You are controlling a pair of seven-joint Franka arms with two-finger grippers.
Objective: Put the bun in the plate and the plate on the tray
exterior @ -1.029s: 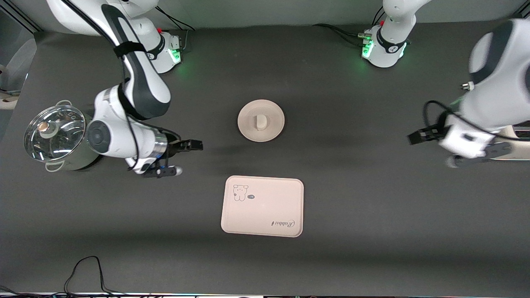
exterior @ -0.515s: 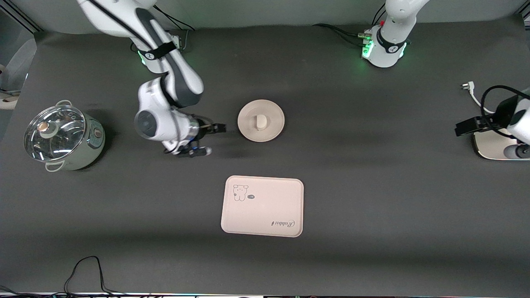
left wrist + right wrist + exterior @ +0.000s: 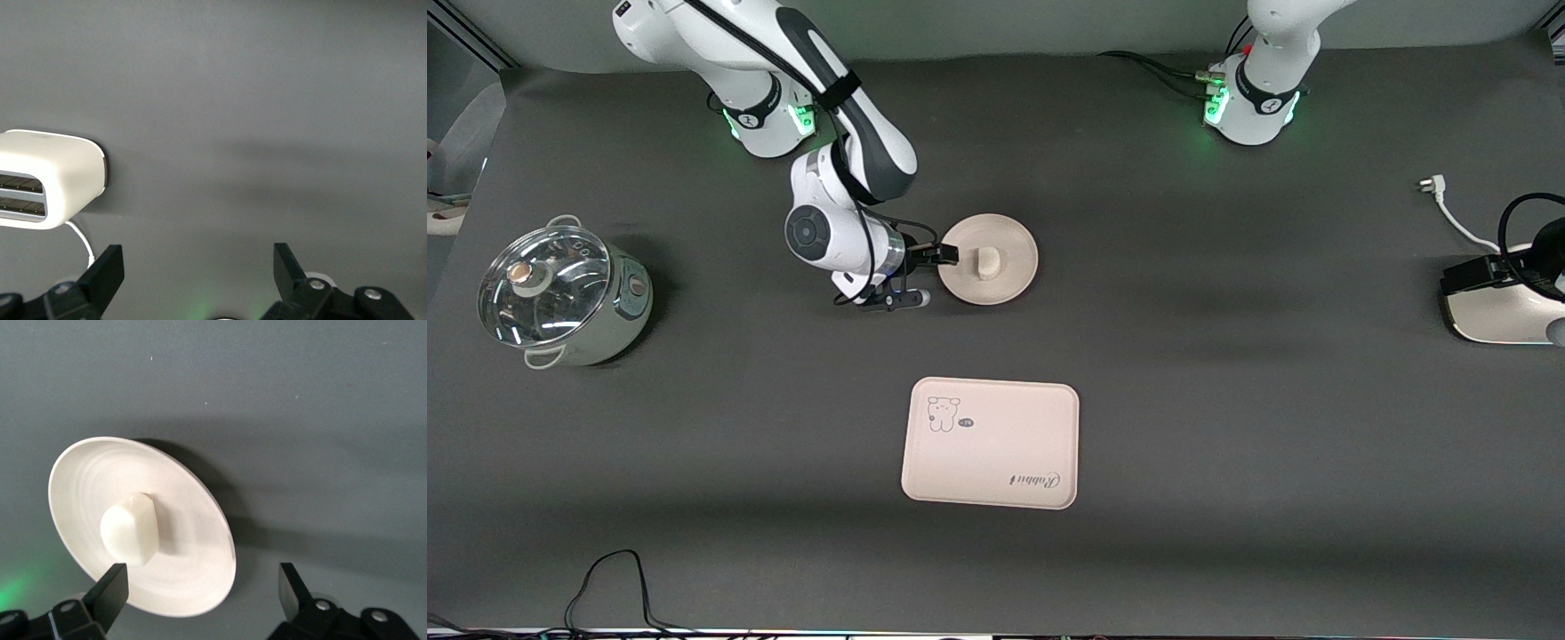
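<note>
Both the front view and the right wrist view show the right gripper's (image 3: 200, 597) spread fingers (image 3: 110, 593) straddling the plate's (image 3: 193, 540) rim.

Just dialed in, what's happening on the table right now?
The bun already sits on the plate, which rests on the table, farther from the front camera than the tray. The right gripper is open at the plate's rim on the right arm's side, apparently about to grasp it. The left gripper waits, open, by the toaster.
</note>
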